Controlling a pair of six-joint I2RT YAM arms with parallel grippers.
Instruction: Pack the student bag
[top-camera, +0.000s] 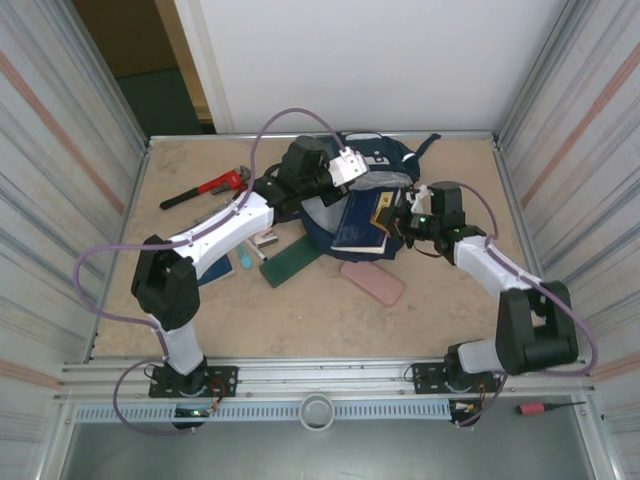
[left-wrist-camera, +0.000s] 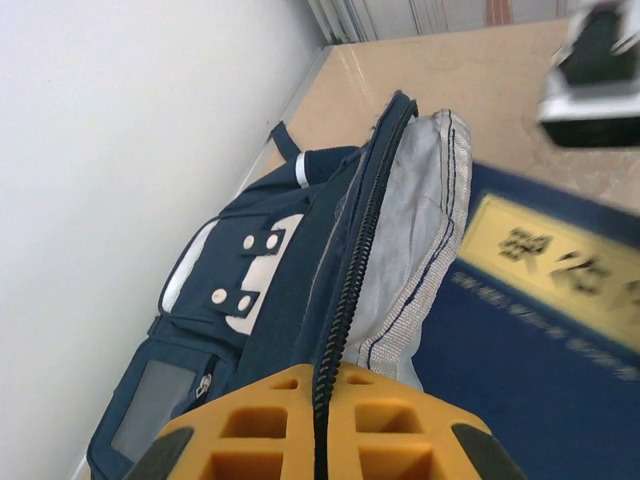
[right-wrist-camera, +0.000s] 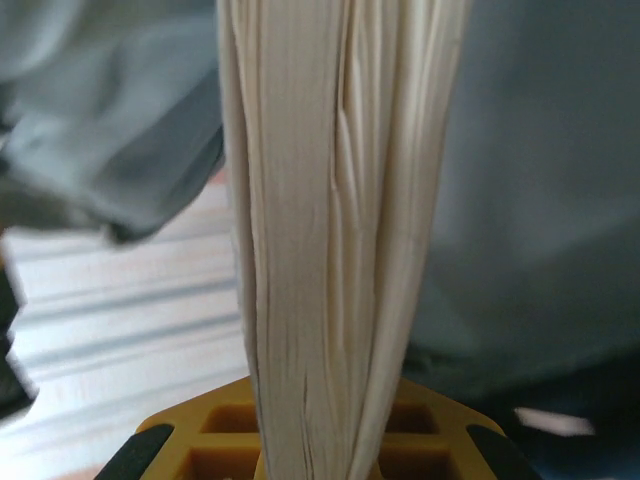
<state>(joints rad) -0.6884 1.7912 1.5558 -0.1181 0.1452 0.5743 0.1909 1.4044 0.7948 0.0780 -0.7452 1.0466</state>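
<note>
Looks like a robot test cell in a lab or workshop, not a home. Boxed in by striped cloth curtains (top-camera: 60, 150) left of the left tool (top-camera: 372, 180) and right of the right tool (top-camera: 402, 218), with a plain white panel (top-camera: 380, 60) beyond both. Bare beige table (top-camera: 300, 320) beneath them, edged nearside by an aluminium rail (top-camera: 330, 372) carrying the bolted arm bases. Loose purple cables (top-camera: 295, 111) overhead. Red pipe wrench (top-camera: 205, 188) well left of the left tool; red-handled screwdriver (top-camera: 545, 408) past the rail, nearside of the right tool.
</note>
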